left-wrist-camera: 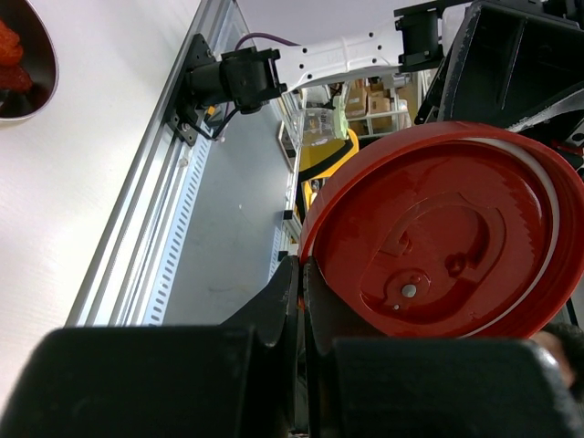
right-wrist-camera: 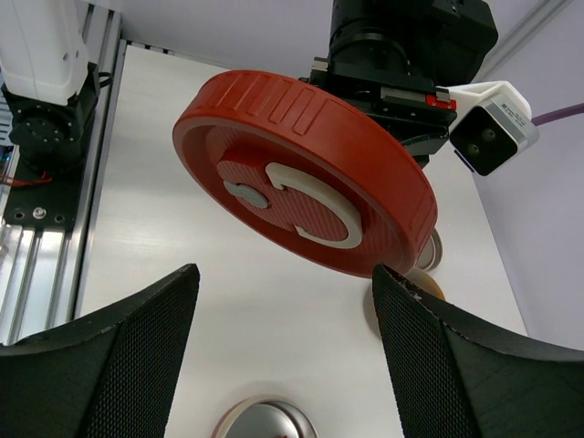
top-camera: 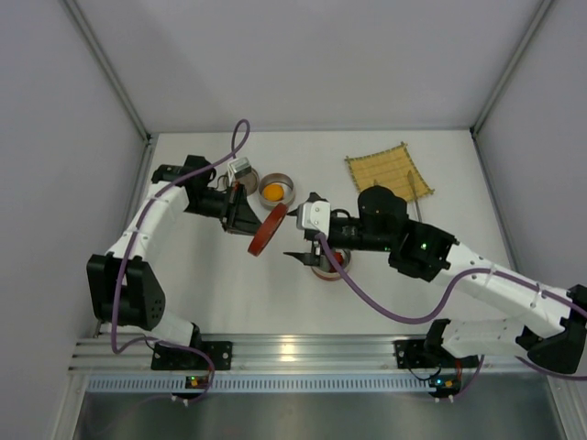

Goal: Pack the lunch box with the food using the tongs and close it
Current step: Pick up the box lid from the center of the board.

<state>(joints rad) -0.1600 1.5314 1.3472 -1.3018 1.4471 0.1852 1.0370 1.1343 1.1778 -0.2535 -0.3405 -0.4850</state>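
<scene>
Top view: left gripper point(top-camera: 246, 218) pinches the red lid point(top-camera: 267, 229) by its rim, tilted in the air just beside the bowl point(top-camera: 287, 183) holding the orange piece point(top-camera: 273, 192). We judge the lid is held up so the right gripper can take it. The tongs point(top-camera: 416, 188) lie by the bamboo mat point(top-camera: 389, 171), their near end right by the right arm

Left wrist: jaws clamped on the lid's edge, with the rail point(left-wrist-camera: 164, 219) running beyond it

Right wrist: right gripper point(right-wrist-camera: 287, 356) spread wide and empty, facing the lid, with bare table point(right-wrist-camera: 228, 310) below for a move
</scene>
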